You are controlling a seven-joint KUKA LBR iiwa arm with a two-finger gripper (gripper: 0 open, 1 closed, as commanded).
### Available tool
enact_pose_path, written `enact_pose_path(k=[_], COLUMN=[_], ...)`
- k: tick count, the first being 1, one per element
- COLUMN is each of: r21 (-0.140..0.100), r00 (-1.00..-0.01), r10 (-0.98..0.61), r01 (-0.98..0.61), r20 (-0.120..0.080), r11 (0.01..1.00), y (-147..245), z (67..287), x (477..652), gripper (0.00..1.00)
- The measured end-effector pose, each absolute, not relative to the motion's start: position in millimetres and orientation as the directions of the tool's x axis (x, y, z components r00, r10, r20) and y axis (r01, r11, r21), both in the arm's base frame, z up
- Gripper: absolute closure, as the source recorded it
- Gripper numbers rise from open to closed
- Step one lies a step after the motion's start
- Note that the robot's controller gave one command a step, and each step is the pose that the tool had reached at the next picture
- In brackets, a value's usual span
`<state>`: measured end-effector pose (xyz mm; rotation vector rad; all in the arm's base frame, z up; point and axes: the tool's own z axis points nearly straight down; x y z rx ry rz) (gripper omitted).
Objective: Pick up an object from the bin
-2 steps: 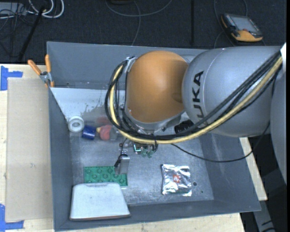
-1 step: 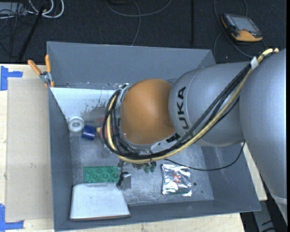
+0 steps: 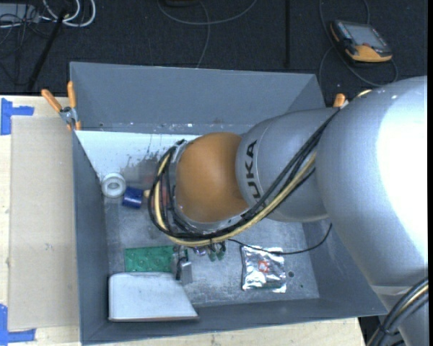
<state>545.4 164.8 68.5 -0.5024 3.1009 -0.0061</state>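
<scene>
**Camera view, bin from above.** We see the grey metal bin (image 3: 195, 96) with the arm (image 3: 375, 186) reaching in from the right and covering much of the bin's middle and right side. The rounded orange cover (image 3: 206, 175) on the wrist lies over the centre of the floor, and black and yellow cables (image 3: 161, 211) loop around its left and lower edge.

Below the cover, the gripper (image 3: 182, 267) points down toward the front-left part of the floor. We see only a small dark part of it under the wrist. We cannot tell how far open it is or whether it has hold of anything.

The nearest thing is a green flat rectangular piece (image 3: 148, 259), which lies on the floor just left of the gripper. Its right end meets the gripper's dark tip. We cannot tell whether the two touch.

Just in front of the green piece, a white flat pad (image 3: 148, 298) lies against the front wall, with its upper right corner near the gripper. A crinkled silver foil packet (image 3: 265, 269) lies to the gripper's right, apart from it.

Toward the back left, a small white roll (image 3: 114, 185) stands beside a small blue thing (image 3: 132, 197). Both are well apart from the gripper.
</scene>
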Motion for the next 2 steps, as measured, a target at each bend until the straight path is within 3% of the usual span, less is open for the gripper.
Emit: enact_pose_path(k=[1, 2], r21=[-0.002, 0.0], r00=[-0.95, -0.958], r10=[-0.311, -0.285], r01=[-0.311, -0.285], r20=[-0.005, -0.01], r11=[0.95, 0.958], y=[165.8, 177.4], z=[72.9, 305.5], x=[546.6, 552.5], gripper=[1.0, 1.0])
